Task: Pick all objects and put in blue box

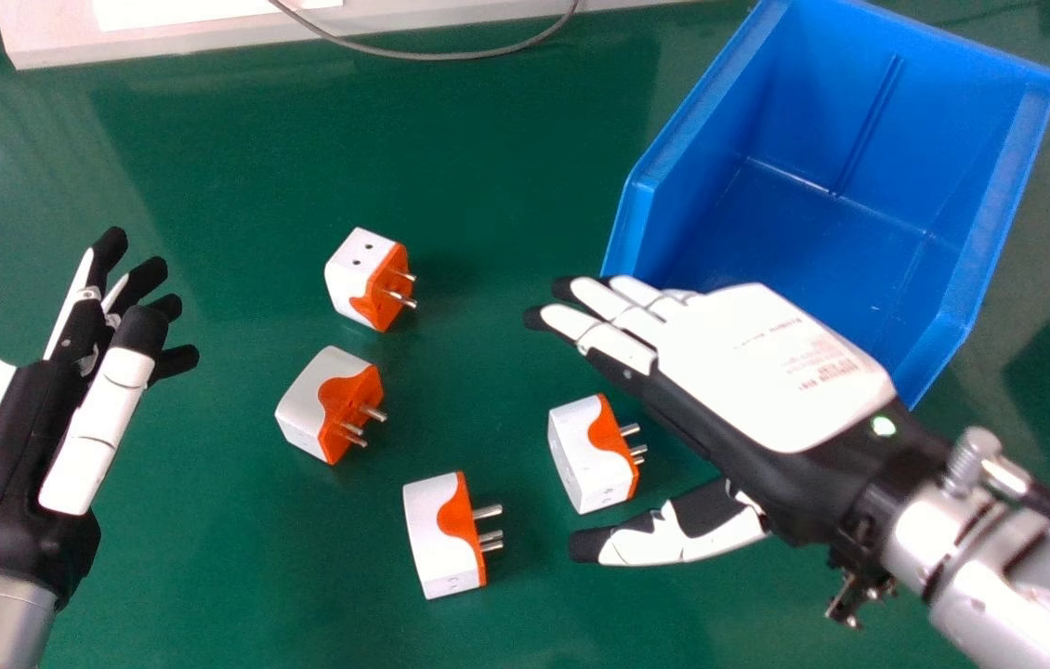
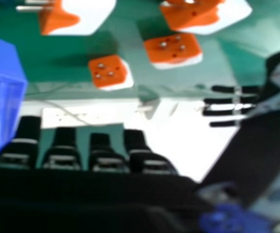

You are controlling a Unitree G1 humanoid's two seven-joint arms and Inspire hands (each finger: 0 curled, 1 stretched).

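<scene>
At the left, the left hand (image 1: 107, 423) is empty, fingers loosely extended. Next lie a plug (image 1: 307, 418), a second plug (image 1: 360, 269) and a third plug (image 1: 437, 534) on the table (image 1: 209, 576). The fourth plug (image 1: 576, 455) shows between the right hand's (image 1: 757, 362) spread thumb and fingers, ungripped. Best sink low, straddle its white body, avoid the pins, close evenly, then clear the wall of the box (image 1: 859, 102).
</scene>
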